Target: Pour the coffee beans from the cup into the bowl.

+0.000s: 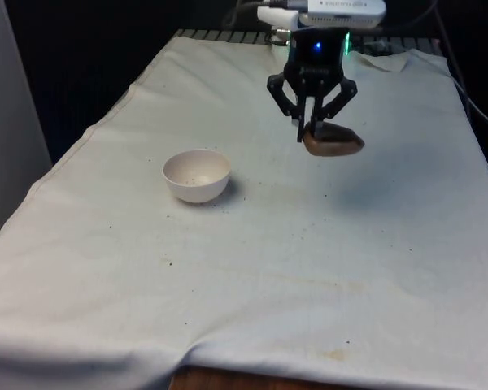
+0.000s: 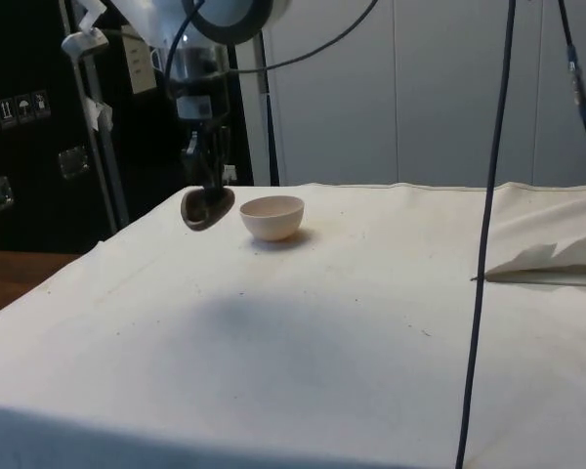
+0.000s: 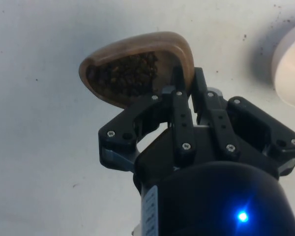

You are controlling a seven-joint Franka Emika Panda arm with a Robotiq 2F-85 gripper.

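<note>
Gripper (image 1: 312, 123) pinched on the rim of a brown cup (image 1: 333, 140), lifted clear of the white cloth (image 1: 309, 268). Cup tilted, dark coffee beans (image 3: 128, 73) inside. Pale bowl (image 1: 197, 175) standing on the cloth toward the front view's left, apart from the cup, a few dark specks inside.
</note>
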